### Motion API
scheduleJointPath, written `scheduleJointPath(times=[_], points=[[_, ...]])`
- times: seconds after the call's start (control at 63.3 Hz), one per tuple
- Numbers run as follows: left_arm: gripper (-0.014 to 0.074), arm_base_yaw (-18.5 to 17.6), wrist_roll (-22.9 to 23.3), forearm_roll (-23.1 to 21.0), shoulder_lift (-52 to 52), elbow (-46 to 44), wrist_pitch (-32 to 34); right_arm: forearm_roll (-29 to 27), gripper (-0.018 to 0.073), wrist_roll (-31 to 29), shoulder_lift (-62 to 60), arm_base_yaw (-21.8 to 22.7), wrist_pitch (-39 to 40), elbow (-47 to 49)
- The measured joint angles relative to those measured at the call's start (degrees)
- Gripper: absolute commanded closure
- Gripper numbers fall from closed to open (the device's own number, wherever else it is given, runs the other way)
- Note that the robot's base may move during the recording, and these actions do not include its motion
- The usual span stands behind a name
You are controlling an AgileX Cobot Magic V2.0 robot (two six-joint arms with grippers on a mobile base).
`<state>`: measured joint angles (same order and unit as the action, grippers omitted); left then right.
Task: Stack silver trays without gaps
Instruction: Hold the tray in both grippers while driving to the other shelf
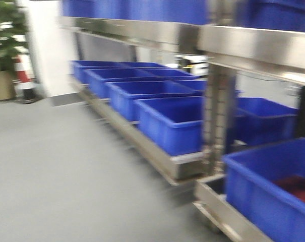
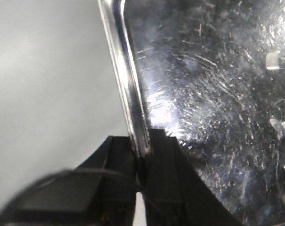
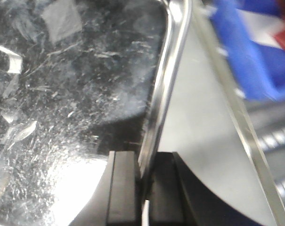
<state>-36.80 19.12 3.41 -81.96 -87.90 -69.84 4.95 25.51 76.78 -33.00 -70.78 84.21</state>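
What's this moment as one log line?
left tool: shut on silver tray rim | right tool: shut on silver tray rim

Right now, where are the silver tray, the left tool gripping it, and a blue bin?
silver tray [image 2: 213, 84]: left wrist view, scratched flat surface.
left tool [image 2: 141, 153]: left wrist view, between its fingertips.
blue bin [image 1: 167, 128]: front view, near wall.

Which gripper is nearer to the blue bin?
Right. The right gripper clamps one rim of the silver tray, with the blue bin past that rim. The left gripper clamps the opposite rim, beside only grey floor.
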Motion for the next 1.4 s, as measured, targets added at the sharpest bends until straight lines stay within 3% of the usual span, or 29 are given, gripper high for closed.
scheduleJointPath(times=[1.405], points=[[0.0645, 0.0, 0.0, 0.0, 0.0, 0.0, -0.1, 0.0, 0.0502, -0.1, 0.0, 0.0, -0.2, 0.0]])
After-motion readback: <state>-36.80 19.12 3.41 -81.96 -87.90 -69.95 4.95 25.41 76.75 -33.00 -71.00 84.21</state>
